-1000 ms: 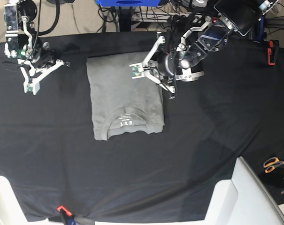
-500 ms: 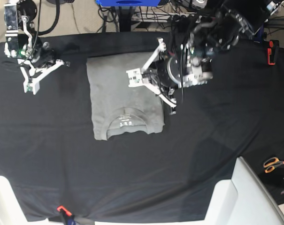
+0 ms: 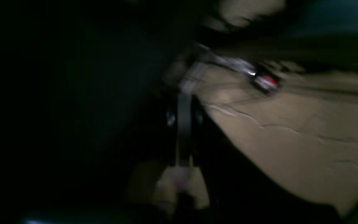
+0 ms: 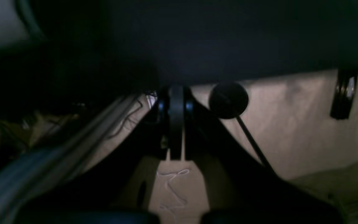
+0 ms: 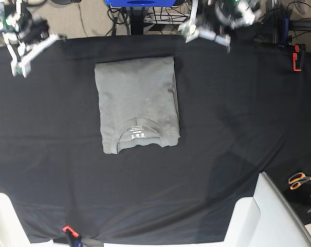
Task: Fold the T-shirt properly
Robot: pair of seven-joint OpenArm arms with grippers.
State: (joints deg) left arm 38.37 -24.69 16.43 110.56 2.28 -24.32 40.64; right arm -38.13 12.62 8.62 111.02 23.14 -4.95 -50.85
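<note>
Grey T-shirt [image 5: 137, 104] folded into a neat rectangle, flat on the black cloth [image 5: 232, 139], collar toward the near edge, left gripper [image 5: 206, 32] and right gripper [image 5: 22, 59] at the far edge, both well clear of it, fingers pressed together, holding nothing

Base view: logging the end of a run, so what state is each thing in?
T-shirt: folded into a rectangle, collar showing, flat on the cloth.
Left claw: shut, empty, off the shirt.
Right claw: shut, empty, off the shirt.
Scissors: closed, at the table edge.
</note>
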